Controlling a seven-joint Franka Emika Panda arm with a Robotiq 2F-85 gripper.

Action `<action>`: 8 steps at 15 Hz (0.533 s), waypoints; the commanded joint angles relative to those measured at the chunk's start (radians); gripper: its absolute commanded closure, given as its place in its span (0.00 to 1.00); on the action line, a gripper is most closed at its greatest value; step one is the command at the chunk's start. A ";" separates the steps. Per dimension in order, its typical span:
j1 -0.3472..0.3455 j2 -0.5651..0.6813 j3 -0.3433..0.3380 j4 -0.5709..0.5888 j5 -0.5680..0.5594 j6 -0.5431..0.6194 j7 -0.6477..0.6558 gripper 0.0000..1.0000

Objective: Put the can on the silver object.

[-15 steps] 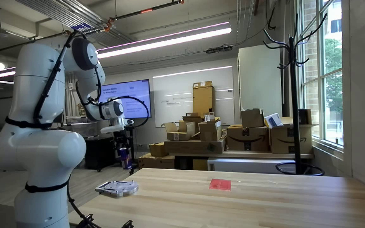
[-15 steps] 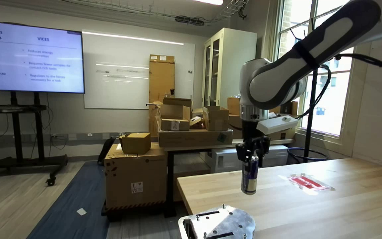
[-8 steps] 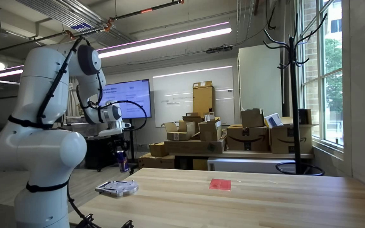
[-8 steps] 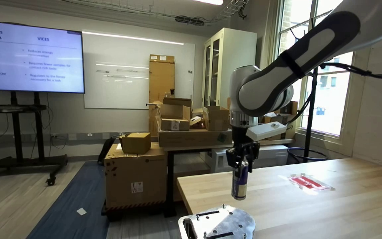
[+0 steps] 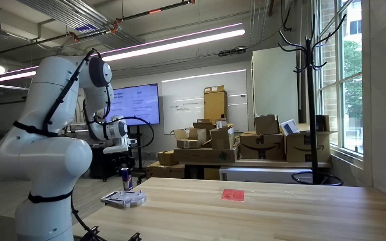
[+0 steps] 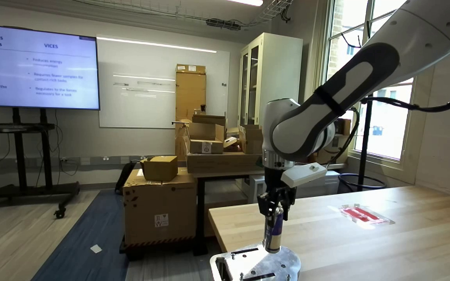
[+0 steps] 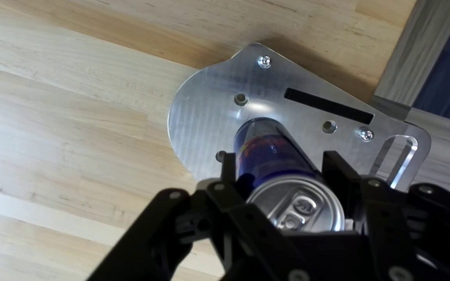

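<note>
The gripper (image 7: 282, 167) pinches the can (image 6: 274, 233) near its top; contact with the silver object (image 6: 264, 263) beneath is unclear.

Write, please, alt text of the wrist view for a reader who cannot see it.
A black two-fingered gripper holds a slim, dark-blue metal drink can over a flat, silver metal plate with screws and slots; whether can and plate touch is unclear. At the picture's right, the plate juts past the edge of a pale wooden tabletop.

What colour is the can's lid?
The can's lid is silver; it shows best in the wrist view.
</note>
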 commanded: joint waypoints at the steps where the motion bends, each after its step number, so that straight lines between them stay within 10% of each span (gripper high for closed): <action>1: 0.007 0.034 -0.001 0.038 -0.007 0.021 -0.018 0.67; 8: 0.009 0.099 -0.006 0.081 0.001 0.037 -0.025 0.67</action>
